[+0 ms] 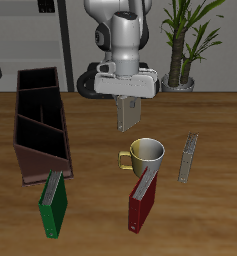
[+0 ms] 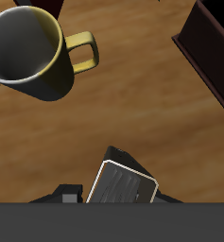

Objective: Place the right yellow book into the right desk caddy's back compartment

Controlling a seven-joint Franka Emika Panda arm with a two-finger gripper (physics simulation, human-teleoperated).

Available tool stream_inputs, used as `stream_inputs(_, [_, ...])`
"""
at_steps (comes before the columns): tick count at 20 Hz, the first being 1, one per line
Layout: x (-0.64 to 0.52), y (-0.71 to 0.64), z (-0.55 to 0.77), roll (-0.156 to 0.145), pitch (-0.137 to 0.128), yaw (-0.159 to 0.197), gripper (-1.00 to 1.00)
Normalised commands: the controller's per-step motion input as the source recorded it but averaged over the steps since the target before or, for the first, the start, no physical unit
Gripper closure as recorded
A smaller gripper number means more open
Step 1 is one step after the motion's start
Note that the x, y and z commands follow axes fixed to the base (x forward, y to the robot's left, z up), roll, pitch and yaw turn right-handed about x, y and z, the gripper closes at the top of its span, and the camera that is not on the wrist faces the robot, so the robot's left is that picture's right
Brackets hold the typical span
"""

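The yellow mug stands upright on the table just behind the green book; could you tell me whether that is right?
Not quite. The yellow mug does stand upright on the table, but just behind the red book, not the green book, which lies at the sloped end of the right desk caddy. The exterior view shows this.
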Motion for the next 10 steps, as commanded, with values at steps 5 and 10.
stream_inputs(5, [-0.04, -0.18, 0.28, 0.008, -0.003, 0.084, 1.00])
stream_inputs(10, [-0.10, -0.24, 0.33, -0.006, -0.044, 0.125, 1.00])
